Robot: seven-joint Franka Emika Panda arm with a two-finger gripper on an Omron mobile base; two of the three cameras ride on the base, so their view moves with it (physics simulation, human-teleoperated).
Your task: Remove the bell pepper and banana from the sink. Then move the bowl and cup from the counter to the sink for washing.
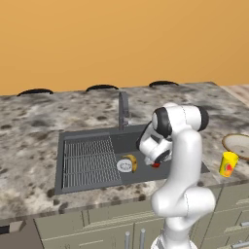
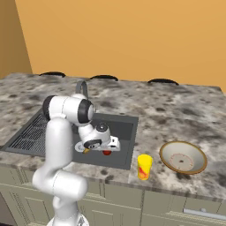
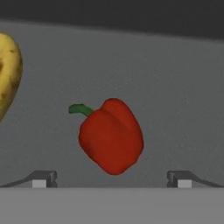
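Observation:
The red bell pepper with a green stem lies on the sink floor, right under my open gripper and centred between its spread fingertips, apart from them. The yellow banana lies to its left, beside the white drain. In the left base view my gripper hangs low in the sink basin over the bell pepper, with the banana beside it. On the counter to the right stand the yellow cup and the beige bowl.
The grey faucet rises at the sink's back rim. A ribbed drainer fills the sink's left part. Speckled stone counter surrounds the basin, and its front edge runs close to the cup. An orange wall stands behind.

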